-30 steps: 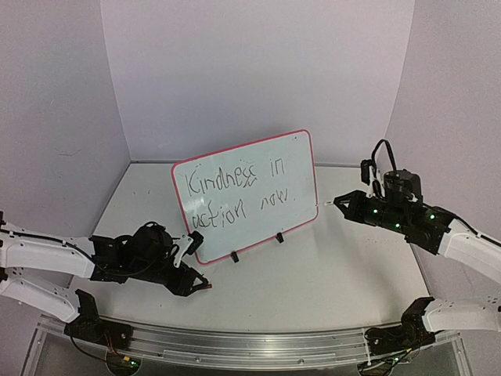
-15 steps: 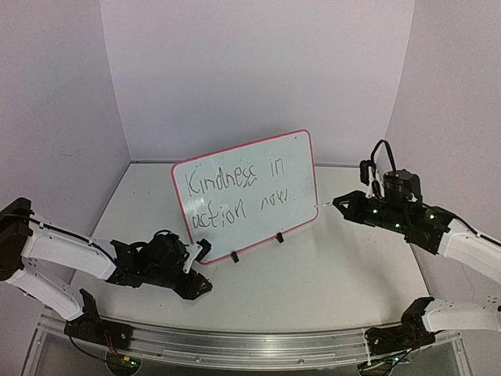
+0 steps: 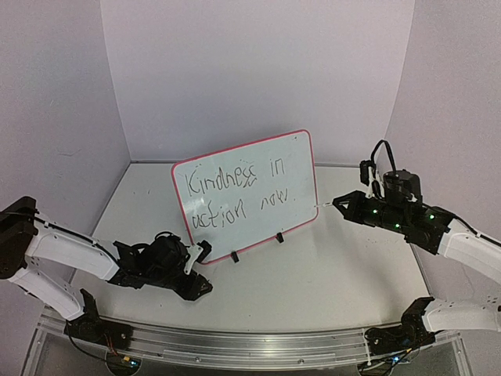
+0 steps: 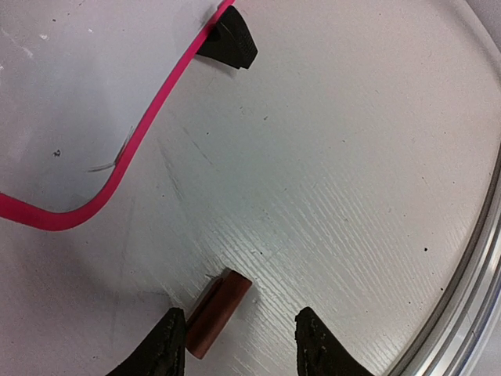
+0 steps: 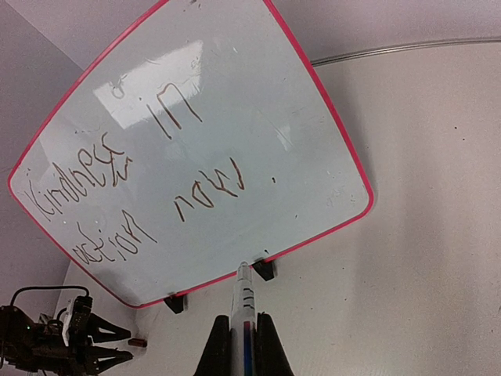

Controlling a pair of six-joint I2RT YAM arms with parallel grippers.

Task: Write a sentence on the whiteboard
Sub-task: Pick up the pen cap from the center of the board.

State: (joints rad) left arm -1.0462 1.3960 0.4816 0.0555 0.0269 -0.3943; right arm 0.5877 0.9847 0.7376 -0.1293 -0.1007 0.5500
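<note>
Red-rimmed whiteboard (image 3: 246,196) stands mid-table on two black clip feet (image 3: 235,256), leaning back, face toward the arms. White table (image 3: 337,274), pale walls on three sides, aluminium rail (image 3: 235,345) along the near edge.

Writing: the sentence (image 3: 235,192) sits in two lines of thin dark marker, "Kindness in" over "action now." The letters are uneven but readable from the top camera. On the right wrist camera the same lines run slanted, climbing to the right.

Pen side: right gripper (image 3: 338,204) is clamped on a white marker (image 3: 321,205), tip aimed at the board's lower right edge, just beside the red rim. Can't tell whether tip and rim touch. The right wrist view puts the tip at the bottom rim next to one foot. Dark bands and small print on the barrel are too small to read.

Other side: left gripper (image 3: 206,270) is low over the table in front of the board's lower left corner, jaws apart, gripping nothing. In the top view its wrist camera overlaps that corner.

Only the left wrist view shows it properly: a small brown cylinder (image 4: 218,313) lying flat on the table between the fingertips. It is hard against one finger with a clear gap to the other. That view also shows wood grain in the table paint, the curved red corner and one foot. The right wrist view catches the cylinder as a reddish speck by the left fingers.
</note>
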